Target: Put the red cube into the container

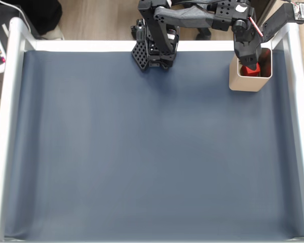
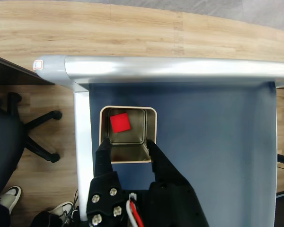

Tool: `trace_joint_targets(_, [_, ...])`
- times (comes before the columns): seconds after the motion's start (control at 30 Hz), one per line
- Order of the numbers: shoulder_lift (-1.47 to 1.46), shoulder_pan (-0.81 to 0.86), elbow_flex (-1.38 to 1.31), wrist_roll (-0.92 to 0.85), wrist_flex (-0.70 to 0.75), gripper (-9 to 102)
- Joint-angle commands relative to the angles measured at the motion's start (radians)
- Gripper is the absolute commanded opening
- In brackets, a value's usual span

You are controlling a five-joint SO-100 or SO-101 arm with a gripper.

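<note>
Fingers (image 2: 128, 147) of the black gripper stand apart in the wrist view, their tips spread over the near rim of the container (image 2: 151, 135), one tip at each side of its mouth, with nothing held between them. Beyond the tips, toward 12 o'clock, the red cube (image 2: 119, 122) lies on the tin's shiny floor, turned a little askew and close to the far left corner, clear of both fingers. The container sits on the dark blue mat (image 2: 208, 142), just beside the silver rail (image 2: 83, 142) at its 9 o'clock; another silver rail (image 2: 180, 71) runs across at 12 o'clock. Past the rails lies a wooden floor (image 2: 132, 33), with a black chair base (image 2: 33, 127) at 9 o'clock and a shoe (image 2: 7, 196) near 8 o'clock.

From the fixed view, the arm (image 1: 192, 15) reaches from its base (image 1: 154, 50) at 12 o'clock across to the container (image 1: 238, 81) at 2 o'clock, in the mat's far right corner. The fingers (image 1: 249, 67) hang over the tin's opening; whether they are spread cannot be told from this side. A patch of the red cube (image 1: 252, 72) shows inside the tin beneath them. The dark blue mat (image 1: 142, 162) covers the counter inside its silver frame (image 1: 12, 126).
</note>
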Motion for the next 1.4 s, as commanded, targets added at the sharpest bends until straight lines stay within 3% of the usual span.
trace_joint_targets(0.0, [0.049, 0.012, -0.003, -0.003, -0.012, 26])
trace_joint_targets(0.2, [0.052, 0.014, -0.003, -0.005, -0.012, 23])
trace_joint_targets(0.47, [0.052, 0.046, -0.018, -0.006, -0.028, 0])
trace_joint_targets(0.67, [0.072, 0.137, -0.037, 0.02, -0.026, 0])
trace_joint_targets(0.93, [0.169, 0.376, -0.034, 0.049, -0.011, 0])
trace_joint_targets(1.37, [0.491, 0.937, 0.21, -0.009, -0.063, 0])
